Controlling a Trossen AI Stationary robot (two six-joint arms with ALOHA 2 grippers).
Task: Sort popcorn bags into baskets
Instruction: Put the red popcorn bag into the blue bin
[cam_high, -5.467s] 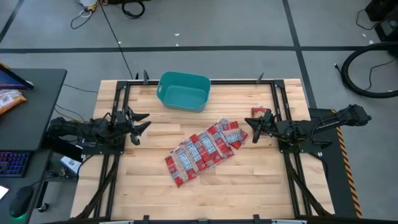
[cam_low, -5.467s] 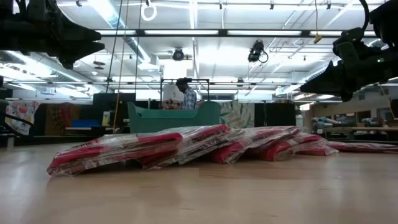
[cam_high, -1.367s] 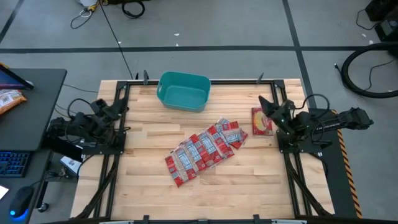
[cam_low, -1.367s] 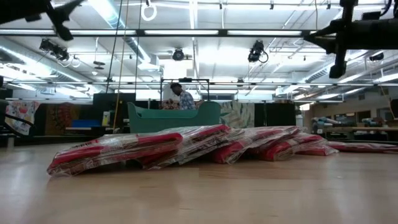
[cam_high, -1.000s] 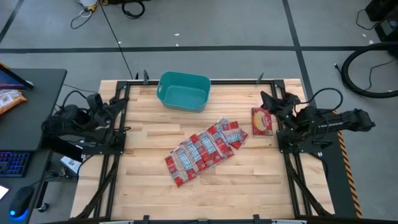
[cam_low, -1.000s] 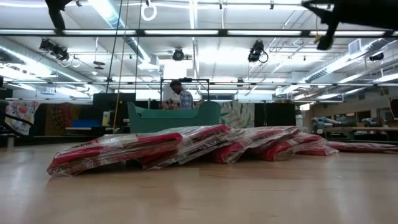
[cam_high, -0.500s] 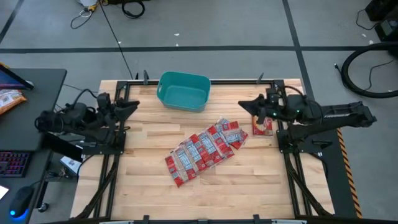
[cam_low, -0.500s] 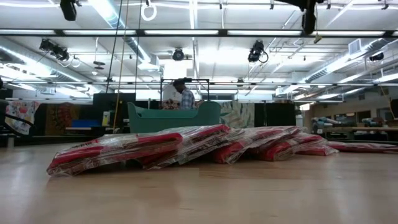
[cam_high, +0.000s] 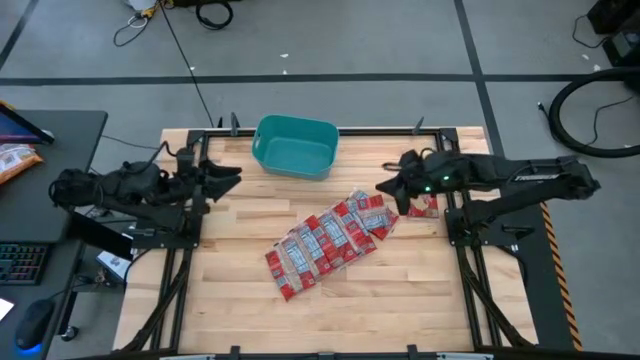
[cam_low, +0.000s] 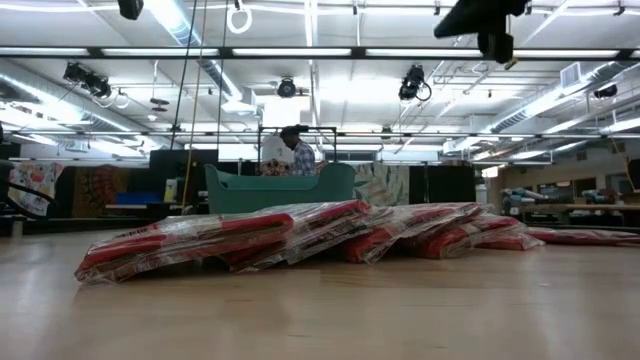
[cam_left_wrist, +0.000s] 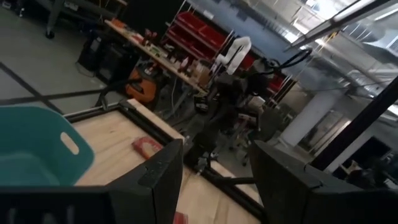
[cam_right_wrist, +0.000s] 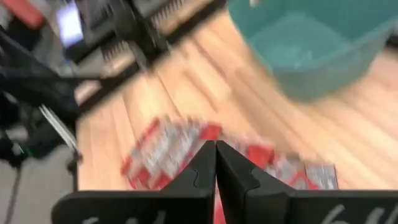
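Popcorn bags (cam_high: 330, 238) look light, crinkly, slippery, overlapped; pinch top bag's free edge. Right hand (cam_high: 386, 188) closed, empty, above row's end; left hand (cam_high: 228, 177) open, waiting.

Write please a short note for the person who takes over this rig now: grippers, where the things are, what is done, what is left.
Left gripper: open, empty, raised near the table's left edge.
Right gripper: shut, empty, raised by the right end of the bags.
The bags lie overlapped in a diagonal row mid-table; one more bag lies apart at the right edge, partly under the right arm.
Tub: back centre of the table, nothing seen in it.
Done: nothing sorted yet.
Left: all the bags go into the tub.
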